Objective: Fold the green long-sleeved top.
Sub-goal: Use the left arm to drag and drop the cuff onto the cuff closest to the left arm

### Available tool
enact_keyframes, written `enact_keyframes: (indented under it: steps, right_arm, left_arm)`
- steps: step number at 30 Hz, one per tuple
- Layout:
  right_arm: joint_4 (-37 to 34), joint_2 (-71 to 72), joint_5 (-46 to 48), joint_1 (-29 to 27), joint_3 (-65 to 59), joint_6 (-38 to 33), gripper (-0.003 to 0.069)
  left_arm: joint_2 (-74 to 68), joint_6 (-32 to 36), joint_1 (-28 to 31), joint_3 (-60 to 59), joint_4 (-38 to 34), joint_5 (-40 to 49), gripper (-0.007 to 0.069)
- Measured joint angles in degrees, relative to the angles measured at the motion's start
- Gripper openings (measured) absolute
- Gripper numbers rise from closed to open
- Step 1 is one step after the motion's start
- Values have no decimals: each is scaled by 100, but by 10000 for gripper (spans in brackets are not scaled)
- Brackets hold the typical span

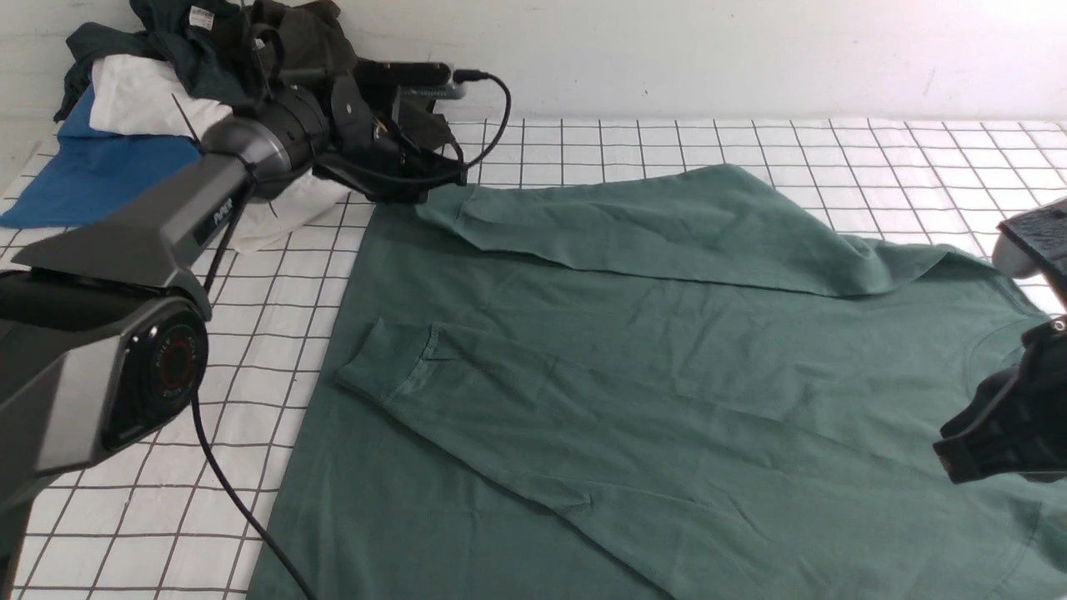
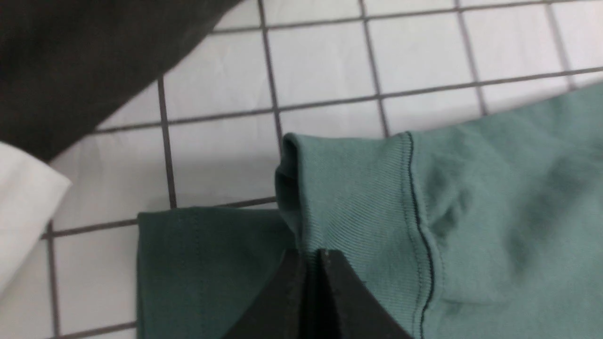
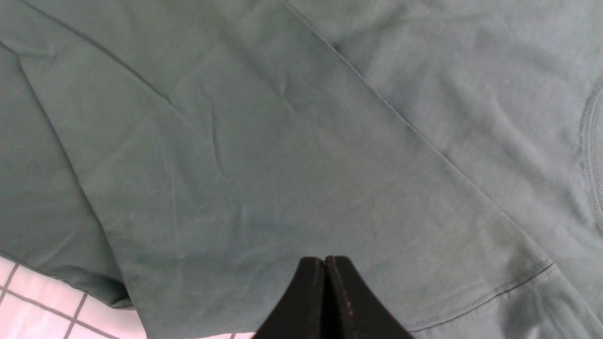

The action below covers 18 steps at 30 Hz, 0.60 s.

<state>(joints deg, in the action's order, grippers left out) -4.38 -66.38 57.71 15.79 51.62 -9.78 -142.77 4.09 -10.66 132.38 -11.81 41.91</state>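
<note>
Green long-sleeved top [image 1: 583, 350]: one, spread on the grid-patterned surface [image 1: 142, 500] across the centre and lower right of the front view, both sleeves laid over the body. Handling, by judgement: soft, light, limp cotton, prone to wrinkle, not slippery. Best holds: the seamed cuffs [image 1: 385, 358] and the doubled hem edge (a single layer would likely drag). Left gripper [image 2: 313, 259], upper left of the front view: closed, pinching the far sleeve's cuff. Right gripper [image 3: 325, 261], at the right edge: tips together, nothing held, above the cloth.
</note>
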Motion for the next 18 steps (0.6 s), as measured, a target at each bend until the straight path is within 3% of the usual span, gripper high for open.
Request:
enact_keyframes:
  steps: [9,18]
  right_arm:
    - [-195,0,172,0,292,-32,-14]
    - [-339,378,842,463,466,-235,-14]
  left_arm:
    - [1151,548,7,60,-21,2552,3]
    - [2615,405,15,-1760,281,2877,3]
